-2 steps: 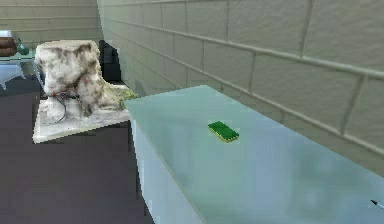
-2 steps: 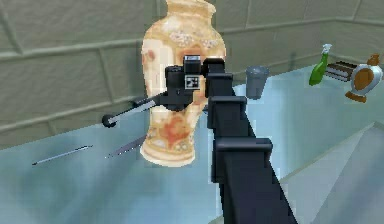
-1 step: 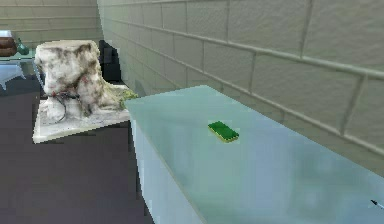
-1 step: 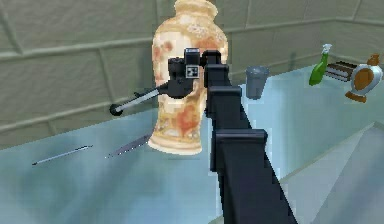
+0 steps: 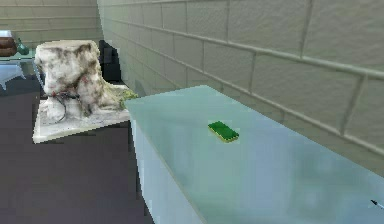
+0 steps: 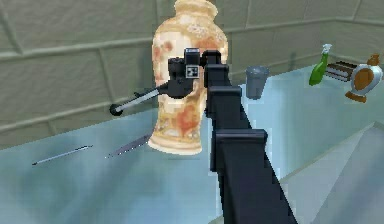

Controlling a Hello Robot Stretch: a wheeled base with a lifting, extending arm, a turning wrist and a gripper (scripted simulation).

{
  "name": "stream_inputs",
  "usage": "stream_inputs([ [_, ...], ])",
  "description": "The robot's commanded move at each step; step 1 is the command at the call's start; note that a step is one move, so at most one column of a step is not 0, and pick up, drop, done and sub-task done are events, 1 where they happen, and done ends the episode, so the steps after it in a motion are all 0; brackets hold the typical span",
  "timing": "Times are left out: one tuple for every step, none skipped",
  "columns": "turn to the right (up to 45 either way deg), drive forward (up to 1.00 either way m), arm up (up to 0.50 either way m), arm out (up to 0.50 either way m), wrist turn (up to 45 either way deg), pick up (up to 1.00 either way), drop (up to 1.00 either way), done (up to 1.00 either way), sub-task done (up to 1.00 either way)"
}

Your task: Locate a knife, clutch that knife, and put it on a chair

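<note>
One arm (image 6: 235, 150) rises from the arm side view's bottom edge, with the gripper (image 6: 124, 105) at its far end and thin fingers (image 6: 140, 99) pointing to that view's left. Finger spread: cannot tell. Whether it holds anything: cannot tell either, since the vase (image 6: 186, 120) stands on the table (image 6: 320, 130) right behind the gripper body. Vase is cream with an orange pattern, upright. Grey knife-like sliver (image 6: 128, 147) lies flat on the table at the vase's foot, on its left, lower in the picture than the fingertips. Whether the gripper is over or beside it, cannot tell. Thin dark line (image 6: 60, 155) lies flat farther left on the same table, too thin to name. Right of the arm, along the wall (image 6: 60, 60): grey cup (image 6: 257, 82), green bottle (image 6: 320, 65), round brown-and-white pot (image 6: 365, 80). Forward view: small green block (image 5: 223, 131) sits on the pale table, well apart from the chair (image 5: 72, 70). Chair is marbled white-brown and stands on the dark floor (image 5: 60, 180) past the table's far-left corner.
</note>
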Motion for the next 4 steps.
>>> stream_inputs([
  [0.0,0.00,0.00,0.00,-6.0,0.00,0.00,0.00,0.00],
  [0.0,0.00,-0.16,0.00,0.0,0.00,0.00,0.00,0.00],
  [0.0,0.00,0.00,0.00,0.0,1.00,0.00,0.00,0.00],
  [0.0,0.00,0.10,0.00,0.0,0.00,0.00,0.00,0.00],
])
